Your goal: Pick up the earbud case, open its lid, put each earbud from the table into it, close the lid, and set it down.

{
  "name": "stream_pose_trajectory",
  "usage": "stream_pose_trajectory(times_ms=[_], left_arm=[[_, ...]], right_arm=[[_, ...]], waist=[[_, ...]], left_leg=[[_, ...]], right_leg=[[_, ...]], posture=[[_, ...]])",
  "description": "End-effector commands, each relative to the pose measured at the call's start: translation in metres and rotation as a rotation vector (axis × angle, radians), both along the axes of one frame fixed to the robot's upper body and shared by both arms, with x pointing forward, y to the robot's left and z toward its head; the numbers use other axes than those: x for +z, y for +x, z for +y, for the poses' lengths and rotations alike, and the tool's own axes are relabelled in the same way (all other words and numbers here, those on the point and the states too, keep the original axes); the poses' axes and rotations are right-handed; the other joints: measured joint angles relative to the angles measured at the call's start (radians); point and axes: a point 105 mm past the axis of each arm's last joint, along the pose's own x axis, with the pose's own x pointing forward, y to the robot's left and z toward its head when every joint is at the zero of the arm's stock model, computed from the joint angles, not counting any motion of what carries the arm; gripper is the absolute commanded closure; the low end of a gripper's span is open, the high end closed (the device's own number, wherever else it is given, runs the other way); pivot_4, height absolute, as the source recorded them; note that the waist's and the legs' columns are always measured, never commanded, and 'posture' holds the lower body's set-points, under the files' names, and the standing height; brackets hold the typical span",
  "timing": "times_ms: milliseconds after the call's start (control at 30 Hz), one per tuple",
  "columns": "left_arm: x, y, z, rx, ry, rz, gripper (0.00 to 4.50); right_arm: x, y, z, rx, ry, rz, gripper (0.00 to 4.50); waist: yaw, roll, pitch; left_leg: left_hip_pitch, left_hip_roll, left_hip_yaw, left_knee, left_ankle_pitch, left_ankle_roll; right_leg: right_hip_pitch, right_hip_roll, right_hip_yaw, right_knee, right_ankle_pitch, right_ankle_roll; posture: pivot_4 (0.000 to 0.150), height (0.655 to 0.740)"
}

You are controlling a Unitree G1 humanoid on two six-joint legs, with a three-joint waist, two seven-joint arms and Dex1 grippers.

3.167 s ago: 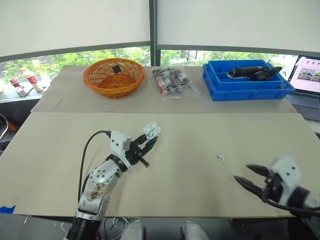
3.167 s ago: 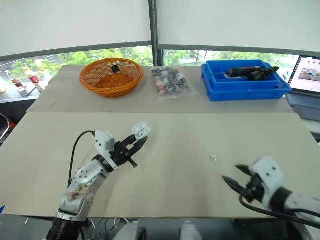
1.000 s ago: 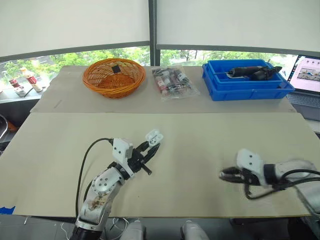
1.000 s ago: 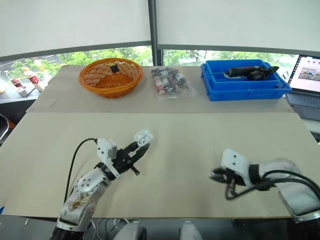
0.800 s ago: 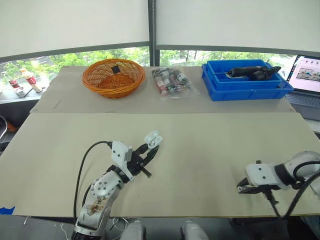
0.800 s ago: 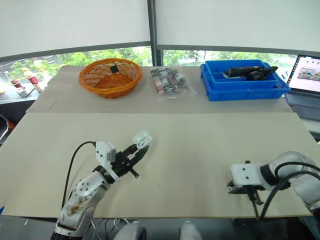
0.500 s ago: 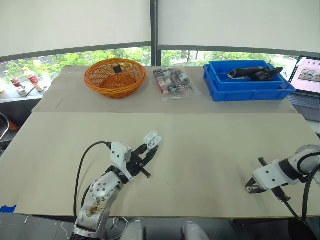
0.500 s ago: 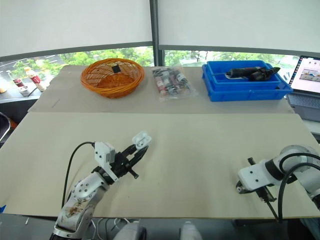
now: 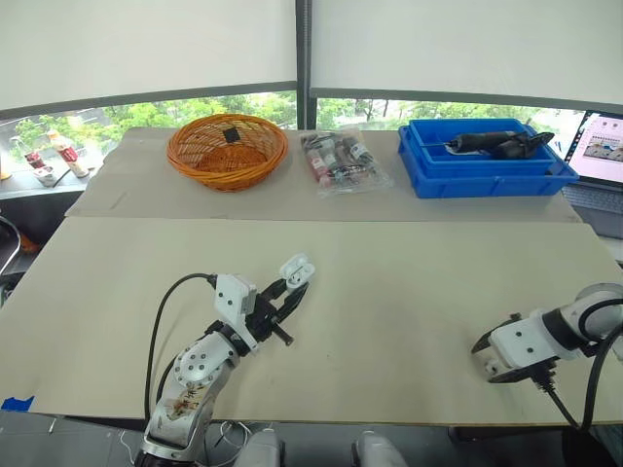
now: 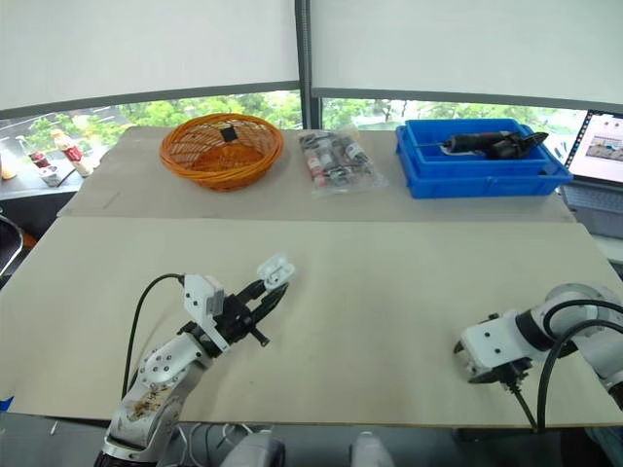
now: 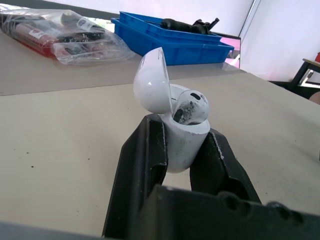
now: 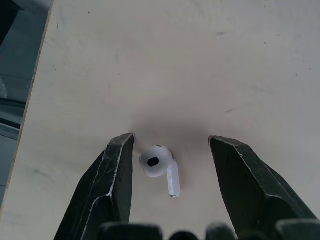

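The right end effector point(image 12: 171, 139) points down near the worktop's point(image 9: 389, 263) front edge, fingers spread wide around the loose earbud point(image 12: 158, 165). The left end effector point(image 9: 288, 295), raised and reaching forward, pinches the earbud case point(image 11: 176, 137), lid open, other earbud point(image 11: 190, 106) inside.

no legible text, labels, brands or numbers anywhere
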Motion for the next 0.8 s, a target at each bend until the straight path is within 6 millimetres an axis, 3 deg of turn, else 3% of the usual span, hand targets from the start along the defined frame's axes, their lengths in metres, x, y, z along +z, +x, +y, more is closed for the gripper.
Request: stream_pose_trajectory(times_ms=[33,100,200,333,600,800], left_arm=[[0.011,0.000,-0.001,-0.013,-0.011,-0.042,3.89],[0.011,0.000,-0.002,-0.015,-0.013,-0.041,3.89],[0.011,0.001,-0.004,-0.017,-0.018,-0.041,3.89],[0.011,0.001,-0.007,-0.019,-0.024,-0.040,3.89],[0.010,0.001,-0.004,-0.008,-0.024,-0.038,3.89],[0.010,0.001,-0.004,-0.007,-0.024,-0.037,3.89]], right_arm=[[0.018,-0.002,0.016,0.030,0.012,-0.039,1.79],[0.020,-0.005,0.019,0.034,-0.032,-0.048,1.79],[0.017,-0.010,0.007,0.038,-0.205,-0.060,1.79],[0.013,-0.008,-0.001,0.063,-0.303,-0.098,1.79],[0.004,0.005,0.005,0.114,-0.275,-0.154,1.79],[-0.002,0.003,0.007,0.152,-0.260,-0.130,1.79]], waist=[[0.000,0.000,0.000],[0.001,0.001,0.000],[0.007,0.001,0.000],[0.006,0.001,0.000],[-0.005,0.001,0.000],[-0.018,0.000,0.000]], left_leg=[[0.000,0.000,0.000,0.000,0.000,0.000],[-0.001,0.000,-0.001,0.000,0.000,0.000],[-0.001,-0.001,-0.001,0.000,0.000,0.000],[-0.001,-0.001,0.000,0.001,0.000,0.000],[-0.001,0.000,0.003,0.000,0.000,0.000],[0.000,0.000,0.002,0.000,0.000,0.000]], right_leg=[[0.000,0.000,0.000,0.000,0.000,0.000],[-0.001,0.000,0.000,0.000,0.000,0.000],[-0.001,-0.001,0.001,0.000,0.000,0.000],[-0.001,0.000,0.000,0.000,0.000,0.000],[-0.001,0.000,0.001,0.000,0.000,0.000],[0.000,0.000,0.001,0.000,0.000,0.000]], posture=[[0.150,0.7400],[0.150,0.7400],[0.150,0.7400],[0.150,0.7400],[0.150,0.7400],[0.150,0.7400]])
